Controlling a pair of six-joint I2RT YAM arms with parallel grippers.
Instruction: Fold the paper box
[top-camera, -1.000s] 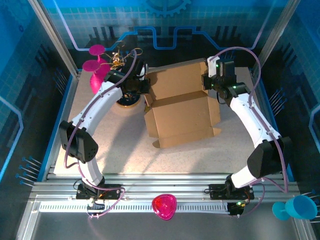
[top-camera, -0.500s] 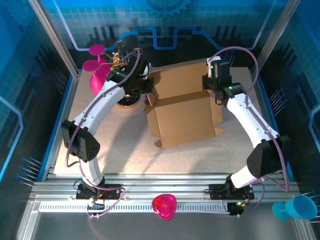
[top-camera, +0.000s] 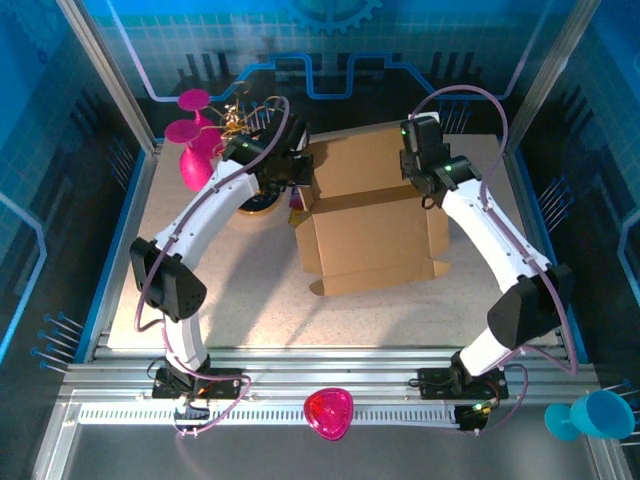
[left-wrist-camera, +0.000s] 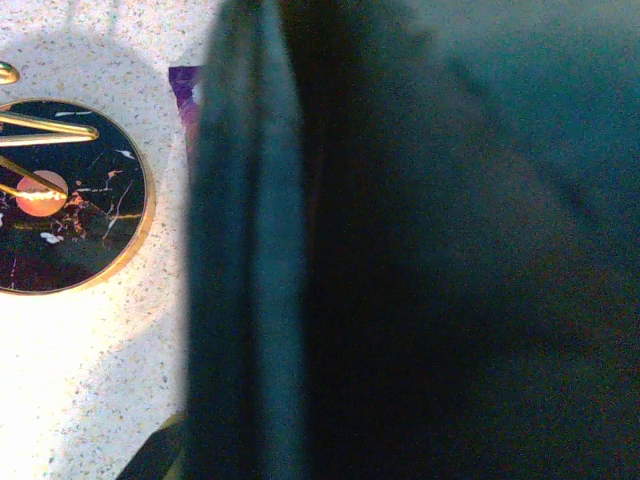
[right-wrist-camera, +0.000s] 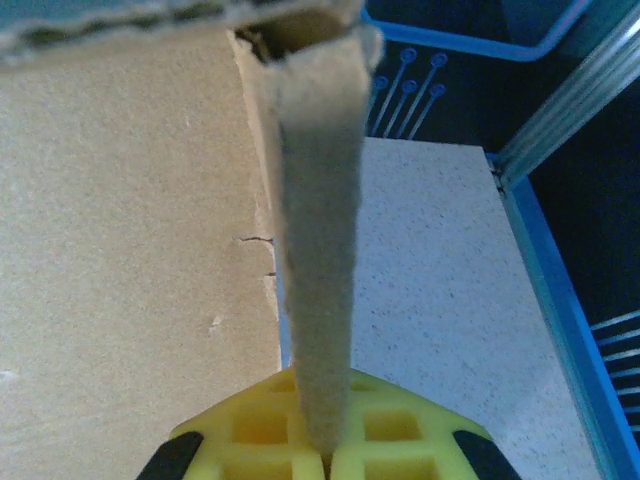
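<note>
Near rail: pink object (top-camera: 329, 413), teal cup (top-camera: 598, 415) at its right end. Mid-worktop, paper box (top-camera: 370, 235), half folded. right gripper (right-wrist-camera: 326, 445) clamped on its right flap, left gripper (top-camera: 298, 172) pinching the left flap, which blocks that wrist camera. black disc (left-wrist-camera: 62, 195) far-left. Both arms arch forward.

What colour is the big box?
The paper box is plain brown cardboard, clearest in the top external view.
</note>
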